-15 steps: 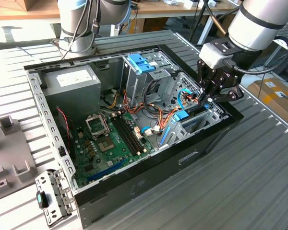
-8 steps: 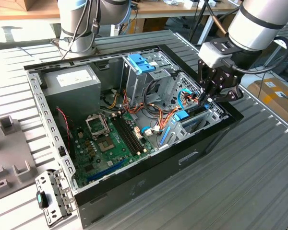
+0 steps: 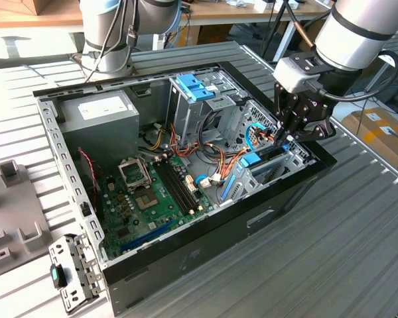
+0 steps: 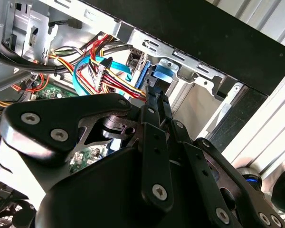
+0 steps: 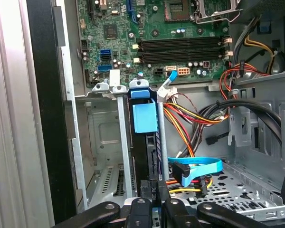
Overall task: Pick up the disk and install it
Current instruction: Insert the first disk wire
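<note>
The disk [image 3: 260, 163] stands on edge in the metal drive bay [image 3: 293, 156] at the case's corner on the exterior view's right, with its blue side rail [image 5: 145, 117] facing up. In the first wrist view the disk [image 5: 150, 156] runs as a dark narrow edge between the bay's upright plates. My gripper [image 3: 282, 135] hangs just over the disk's outer end, beside the red and orange cables. Its fingers [image 4: 151, 102] lie close together with the disk's thin end [image 5: 150, 189] edge pinched between them.
The open computer case [image 3: 186, 255] lies on a slatted metal table. Inside are a motherboard [image 3: 152, 199], a grey power-supply box [image 3: 96, 116], a drive cage with a light-blue bracket [image 3: 196, 86] and a blue data cable [image 5: 199, 167] with loose wire bundles beside the bay.
</note>
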Controlling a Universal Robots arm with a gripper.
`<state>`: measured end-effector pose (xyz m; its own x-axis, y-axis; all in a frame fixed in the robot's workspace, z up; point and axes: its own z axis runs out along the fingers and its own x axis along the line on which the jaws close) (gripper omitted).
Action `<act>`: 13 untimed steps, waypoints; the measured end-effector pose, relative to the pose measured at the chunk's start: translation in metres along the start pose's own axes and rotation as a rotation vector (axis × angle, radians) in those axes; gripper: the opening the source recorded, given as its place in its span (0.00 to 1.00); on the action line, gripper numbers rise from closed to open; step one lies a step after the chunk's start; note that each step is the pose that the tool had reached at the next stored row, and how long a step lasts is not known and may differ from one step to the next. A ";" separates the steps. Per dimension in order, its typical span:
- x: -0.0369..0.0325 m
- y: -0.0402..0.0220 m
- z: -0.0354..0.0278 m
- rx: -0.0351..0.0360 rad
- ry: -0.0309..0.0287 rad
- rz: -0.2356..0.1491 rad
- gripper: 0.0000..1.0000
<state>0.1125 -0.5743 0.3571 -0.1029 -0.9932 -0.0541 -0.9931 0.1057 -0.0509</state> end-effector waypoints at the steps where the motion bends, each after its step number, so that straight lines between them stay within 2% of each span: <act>1: 0.0000 0.0000 0.0000 0.0000 0.0001 0.000 0.17; 3: -0.0001 0.0000 0.0000 -0.0001 -0.0020 0.001 0.17; 4: 0.0000 0.0001 0.0001 -0.0011 -0.0111 0.002 0.17; 5: 0.0000 0.0001 0.0001 -0.0027 -0.0263 0.003 0.17; 6: 0.0000 0.0001 0.0000 -0.0040 -0.0390 0.004 0.17; 7: 0.0000 0.0001 0.0001 -0.0049 -0.0480 0.004 0.17; 13: 0.0001 0.0004 0.0006 -0.0050 -0.0493 0.004 0.17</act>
<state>0.1121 -0.5743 0.3565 -0.1041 -0.9892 -0.1034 -0.9930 0.1093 -0.0456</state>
